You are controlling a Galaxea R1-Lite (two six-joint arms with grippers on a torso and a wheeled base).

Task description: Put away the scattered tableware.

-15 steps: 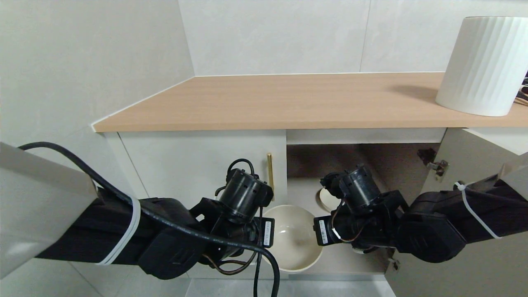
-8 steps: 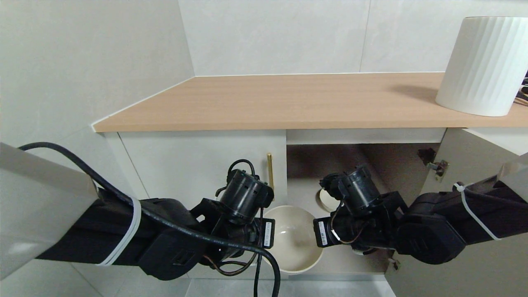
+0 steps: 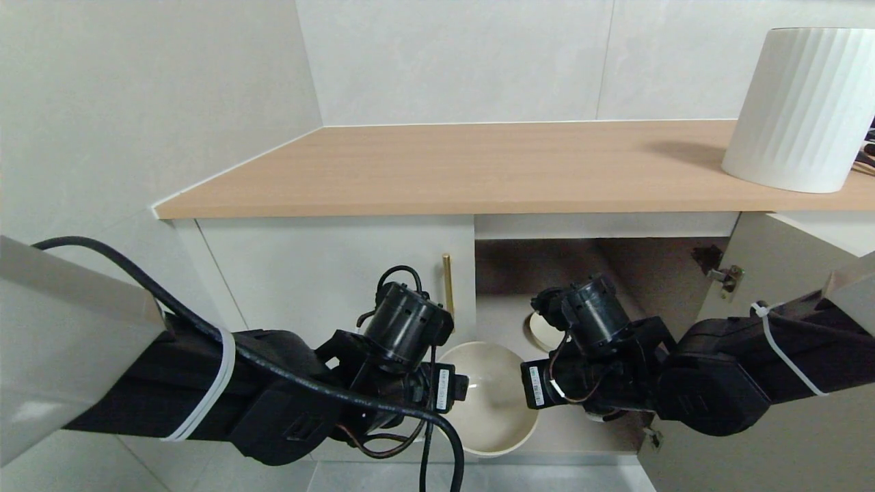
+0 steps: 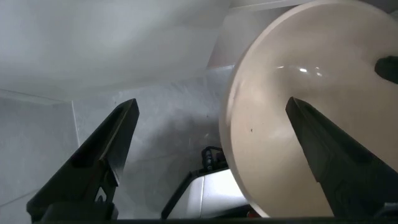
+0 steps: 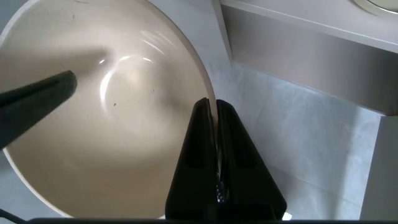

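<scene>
Below the tabletop, at 6 o'clock, locate one cabinet with one door swung open at 4 o'clock. Count one white ribbed canister up top at 2 o'clock. Count two tableware items: one cream bowl held at the cabinet mouth, and one small dish inside, at 1 o'clock from it.

Note right claw clamped on bowl rim. Note left claw spread apart astride the opposite rim, not gripping.

Judged step: stowing the bowl. Next, withdraw left claw, carry bowl inward, and set down beside dish without striking it.
</scene>
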